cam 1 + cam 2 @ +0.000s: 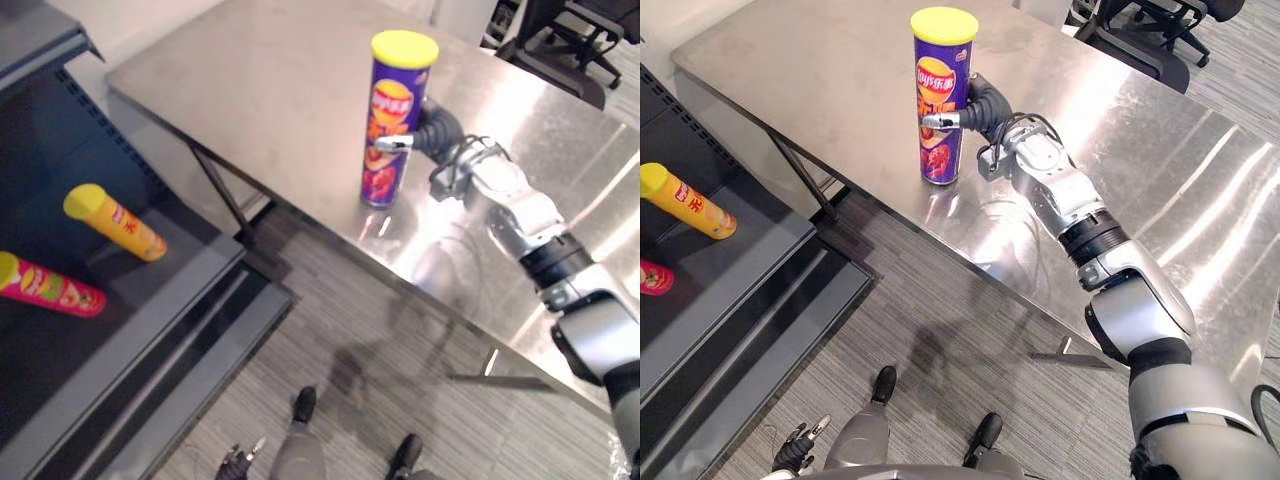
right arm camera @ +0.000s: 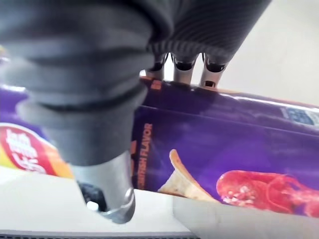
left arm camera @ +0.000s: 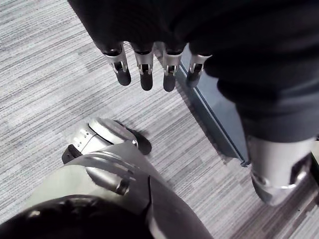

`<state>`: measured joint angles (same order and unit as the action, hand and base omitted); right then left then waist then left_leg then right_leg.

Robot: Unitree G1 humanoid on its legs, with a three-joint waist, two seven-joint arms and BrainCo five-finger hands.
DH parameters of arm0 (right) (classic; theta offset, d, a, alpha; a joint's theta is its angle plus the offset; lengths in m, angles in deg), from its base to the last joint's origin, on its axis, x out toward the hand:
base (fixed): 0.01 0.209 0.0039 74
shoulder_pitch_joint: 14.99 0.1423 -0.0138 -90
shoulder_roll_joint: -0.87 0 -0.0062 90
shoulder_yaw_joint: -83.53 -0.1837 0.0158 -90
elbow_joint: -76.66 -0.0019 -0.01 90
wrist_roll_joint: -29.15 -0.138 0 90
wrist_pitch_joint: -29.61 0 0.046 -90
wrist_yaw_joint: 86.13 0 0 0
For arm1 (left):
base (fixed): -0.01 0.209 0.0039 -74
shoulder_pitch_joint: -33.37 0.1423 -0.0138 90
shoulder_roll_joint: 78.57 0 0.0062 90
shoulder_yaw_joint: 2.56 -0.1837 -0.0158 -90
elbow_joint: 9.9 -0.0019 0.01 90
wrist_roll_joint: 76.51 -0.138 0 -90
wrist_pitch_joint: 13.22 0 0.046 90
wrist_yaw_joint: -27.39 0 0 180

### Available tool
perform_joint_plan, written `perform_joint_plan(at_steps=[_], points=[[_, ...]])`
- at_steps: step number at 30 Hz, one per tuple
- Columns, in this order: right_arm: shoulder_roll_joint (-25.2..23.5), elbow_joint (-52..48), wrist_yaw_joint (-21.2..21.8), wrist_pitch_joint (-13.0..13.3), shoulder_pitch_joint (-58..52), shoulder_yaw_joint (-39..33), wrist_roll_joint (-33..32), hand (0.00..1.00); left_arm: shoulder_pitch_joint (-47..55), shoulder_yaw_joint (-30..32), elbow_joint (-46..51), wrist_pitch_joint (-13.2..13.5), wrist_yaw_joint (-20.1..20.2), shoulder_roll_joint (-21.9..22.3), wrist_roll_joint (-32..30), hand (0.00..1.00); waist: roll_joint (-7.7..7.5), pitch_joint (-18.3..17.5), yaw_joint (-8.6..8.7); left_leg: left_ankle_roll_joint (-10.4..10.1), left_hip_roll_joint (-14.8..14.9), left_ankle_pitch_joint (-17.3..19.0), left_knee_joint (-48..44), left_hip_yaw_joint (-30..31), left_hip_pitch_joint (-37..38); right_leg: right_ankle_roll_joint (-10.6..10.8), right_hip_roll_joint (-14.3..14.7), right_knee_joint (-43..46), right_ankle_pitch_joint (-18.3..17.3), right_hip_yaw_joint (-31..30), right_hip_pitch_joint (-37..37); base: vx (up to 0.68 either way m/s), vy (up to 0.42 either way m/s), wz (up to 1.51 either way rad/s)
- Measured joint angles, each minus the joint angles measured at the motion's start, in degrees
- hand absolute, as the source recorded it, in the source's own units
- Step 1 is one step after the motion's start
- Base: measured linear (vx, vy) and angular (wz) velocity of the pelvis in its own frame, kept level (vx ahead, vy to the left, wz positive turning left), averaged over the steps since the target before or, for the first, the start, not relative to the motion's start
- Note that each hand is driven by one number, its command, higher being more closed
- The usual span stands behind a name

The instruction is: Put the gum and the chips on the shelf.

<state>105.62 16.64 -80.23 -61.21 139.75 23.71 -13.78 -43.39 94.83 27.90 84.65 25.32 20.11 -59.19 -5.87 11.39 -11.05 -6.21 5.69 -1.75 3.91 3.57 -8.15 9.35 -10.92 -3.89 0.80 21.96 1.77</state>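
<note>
While right robot hand (image 1: 985, 108) clasps upright chips can (image 1: 942, 100), left robot hand (image 3: 145, 63) hangs relaxed.

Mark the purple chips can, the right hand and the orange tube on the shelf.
purple chips can (image 1: 385, 170): left eye view, lower body of the can.
right hand (image 1: 988, 108): right eye view, dark cover on its back.
orange tube (image 1: 120, 226): left eye view, middle of its body.

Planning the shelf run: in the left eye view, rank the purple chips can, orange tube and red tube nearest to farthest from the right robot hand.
1. Purple chips can: upright on the table, gripped by the right robot hand.
2. Orange tube: lying on the shelf, far left.
3. Red tube: shelf, leftmost.
</note>
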Motion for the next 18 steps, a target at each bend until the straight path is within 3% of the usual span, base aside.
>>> perform_joint_plan(at_steps=[4,11,14,18], points=[[1.14,-10.46,-0.77,0.94,-6.71,-7.94,0.21,1.0,0.02,1.17,0.03,-0.94,-0.02,0.37,-0.17,0.0,-0.02,-0.01,0.47,-0.01,0.03,0.02,0.1,-1.2,1.88,0.0,-0.13,0.1,0.0,-0.66,-1.16,0.01,-0.008,-0.12],[1.99,-29.34,-0.55,2.79,-27.52,-18.88,2.57,1.0,0.52,2.52,-0.47,-1.2,0.02,0.46,-2.48,0.0,-0.13,-0.14,3.89,0.0,0.17,0.07,1.34,-2.85,5.51,0.01,-0.28,0.84,-0.01,-2.67,-2.57,-0.02,0.0,-0.17],[1.72,-38.25,0.77,2.8,-39.82,-23.64,4.88,1.0,0.56,3.26,-1.25,-1.81,0.03,0.47,-3.04,0.0,-0.05,-1.05,6.36,-0.03,0.2,0.11,1.38,-3.28,6.72,0.04,-0.29,1.01,-0.04,-3.4,-3.29,-0.05,-0.004,-0.12],[-2.71,-47.99,2.05,3.49,-53.83,-29.99,8.44,1.0,1.15,4.01,-2.69,-1.93,0.02,0.59,-5.06,0.0,0.22,-4.43,8.34,-0.11,0.31,0.21,1.4,-4.44,7.54,0.04,-0.27,1.14,-0.05,-4.53,-3.28,-0.04,-0.007,-0.14]])
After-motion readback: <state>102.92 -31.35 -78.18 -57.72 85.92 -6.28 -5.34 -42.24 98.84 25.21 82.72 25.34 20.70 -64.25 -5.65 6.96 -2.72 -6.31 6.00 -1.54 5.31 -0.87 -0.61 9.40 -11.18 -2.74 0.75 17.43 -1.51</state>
